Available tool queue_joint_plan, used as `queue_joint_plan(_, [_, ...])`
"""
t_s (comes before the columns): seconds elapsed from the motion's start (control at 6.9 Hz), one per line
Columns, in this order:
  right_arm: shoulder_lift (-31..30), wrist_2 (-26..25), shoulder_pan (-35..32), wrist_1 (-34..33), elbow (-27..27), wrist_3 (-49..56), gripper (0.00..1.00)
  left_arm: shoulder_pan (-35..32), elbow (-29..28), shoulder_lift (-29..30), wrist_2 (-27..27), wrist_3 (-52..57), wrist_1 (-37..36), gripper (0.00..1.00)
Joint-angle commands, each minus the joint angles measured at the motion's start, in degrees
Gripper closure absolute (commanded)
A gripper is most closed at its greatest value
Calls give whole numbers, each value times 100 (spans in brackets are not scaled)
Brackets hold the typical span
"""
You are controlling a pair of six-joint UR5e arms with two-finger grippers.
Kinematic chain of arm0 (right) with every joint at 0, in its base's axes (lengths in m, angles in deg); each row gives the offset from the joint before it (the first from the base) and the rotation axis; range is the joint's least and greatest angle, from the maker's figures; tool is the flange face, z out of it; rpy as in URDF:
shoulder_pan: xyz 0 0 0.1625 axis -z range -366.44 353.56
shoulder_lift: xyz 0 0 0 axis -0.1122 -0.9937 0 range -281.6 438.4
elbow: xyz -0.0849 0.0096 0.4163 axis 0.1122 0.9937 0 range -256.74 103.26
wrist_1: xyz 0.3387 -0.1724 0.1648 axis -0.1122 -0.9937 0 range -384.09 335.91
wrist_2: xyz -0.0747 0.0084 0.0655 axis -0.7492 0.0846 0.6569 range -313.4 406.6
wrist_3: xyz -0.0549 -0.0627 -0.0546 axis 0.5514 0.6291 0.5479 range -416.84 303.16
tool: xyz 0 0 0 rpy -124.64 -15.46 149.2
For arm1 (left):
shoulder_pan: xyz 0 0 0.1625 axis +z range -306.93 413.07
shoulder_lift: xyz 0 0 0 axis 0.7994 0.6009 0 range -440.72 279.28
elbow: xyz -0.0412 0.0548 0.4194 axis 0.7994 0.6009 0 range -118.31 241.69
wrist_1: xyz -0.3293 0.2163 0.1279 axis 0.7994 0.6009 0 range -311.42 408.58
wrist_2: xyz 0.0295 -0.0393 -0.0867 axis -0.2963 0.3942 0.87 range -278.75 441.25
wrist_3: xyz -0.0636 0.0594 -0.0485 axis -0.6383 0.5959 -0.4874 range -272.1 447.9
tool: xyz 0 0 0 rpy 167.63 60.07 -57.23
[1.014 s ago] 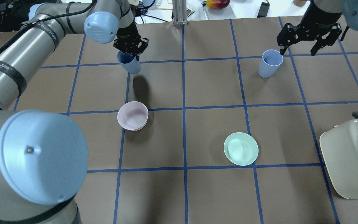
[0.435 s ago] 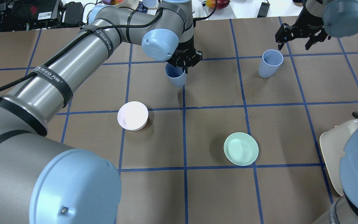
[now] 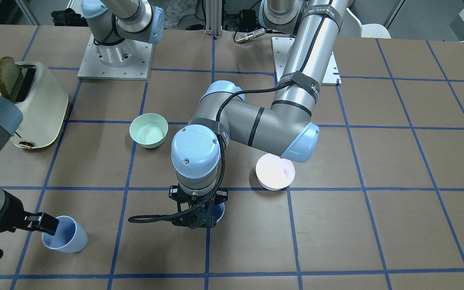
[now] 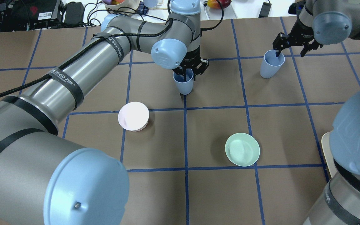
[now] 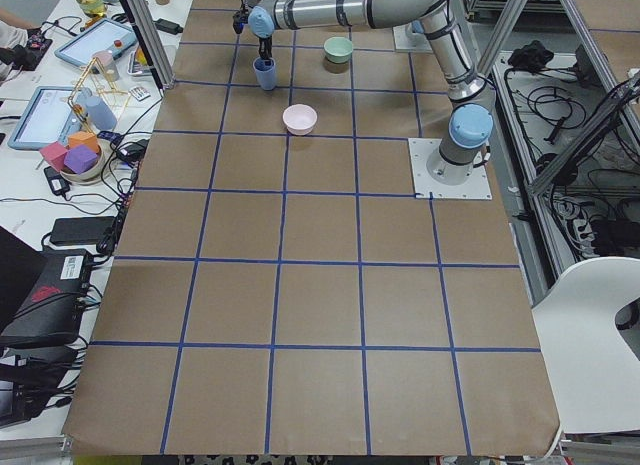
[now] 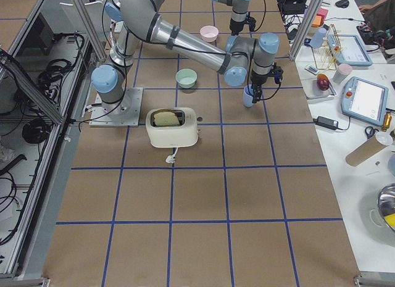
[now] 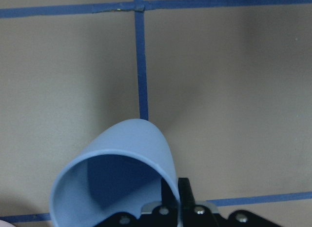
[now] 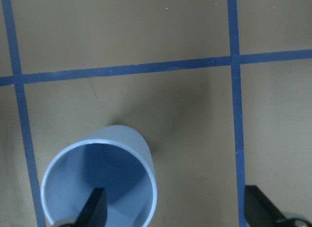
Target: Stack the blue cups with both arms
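My left gripper [image 4: 190,69] is opening at the rim of one blue cup [image 4: 183,83], upright low over the centre grid line; I cannot tell if it touches the table. It also shows in the front view [image 3: 217,211] and the left wrist view [image 7: 117,173]. The second blue cup [image 4: 271,64] stands upright at the far right. My right gripper [image 4: 291,51] is open over it, with one finger inside the rim and the other outside, as the right wrist view shows around the cup [image 8: 100,183].
A pale pink bowl [image 4: 133,116] and a mint-green bowl [image 4: 242,149] sit nearer the robot. A cream toaster [image 3: 34,104] with a slice of toast stands on the robot's right. Clutter lies beyond the table's far edge.
My left arm has carried its cup rightward to the centre line and lowered it. My right gripper has come down on the second cup, one finger now inside its rim.
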Motion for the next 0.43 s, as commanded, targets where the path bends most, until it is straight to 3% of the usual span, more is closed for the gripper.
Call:
queue_joint_plan(0.0, [197,16,53,-36,-40,-15,0,70,-94,-493,4,-1,553,0])
queue_joint_plan(0.14, [258,33,53,-27,-41,-24,0,88,-164,-1071,-4,-1,1489,0])
queue_joint_plan(0.29, [259,42,53,-19,-41,-15,22,175,-191,-1642,-152,8,2630,0])
